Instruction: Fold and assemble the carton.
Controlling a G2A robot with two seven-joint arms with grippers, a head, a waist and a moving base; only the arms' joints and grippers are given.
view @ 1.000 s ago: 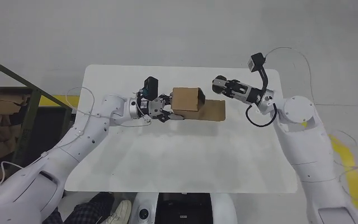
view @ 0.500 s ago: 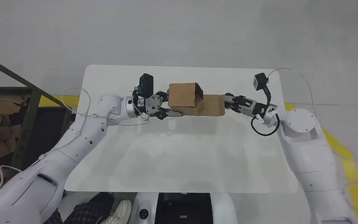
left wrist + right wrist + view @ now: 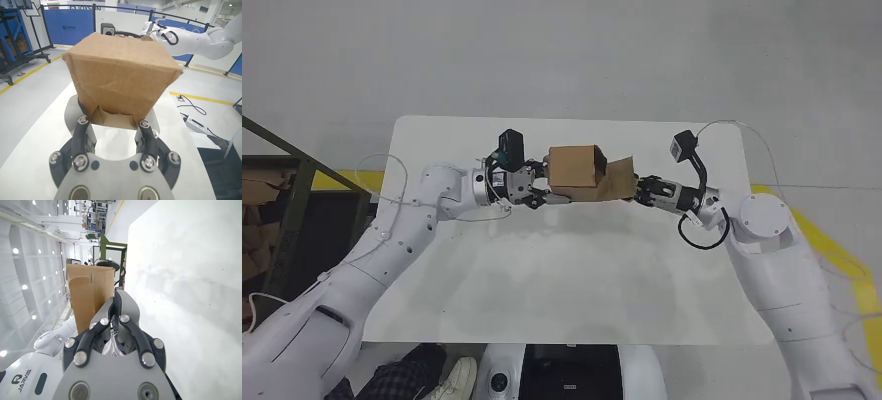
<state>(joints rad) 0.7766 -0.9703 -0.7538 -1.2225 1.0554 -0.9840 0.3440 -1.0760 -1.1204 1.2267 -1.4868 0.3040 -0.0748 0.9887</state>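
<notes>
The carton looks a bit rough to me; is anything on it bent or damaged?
Yes. The carton has a slanting crease across the face toward the left gripper, and its edges are frayed. At its other end, by the right gripper, one flap sticks out curved instead of lying flat and closed.

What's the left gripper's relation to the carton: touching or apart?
Touching: the left wrist view shows the left gripper clamping the carton between its fingers.

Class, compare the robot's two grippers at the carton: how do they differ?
The left gripper has its fingers spread, clamping one end of the carton. The right gripper has its fingers together, pressed against the open flap. Both touch the carton, at opposite ends.
</notes>
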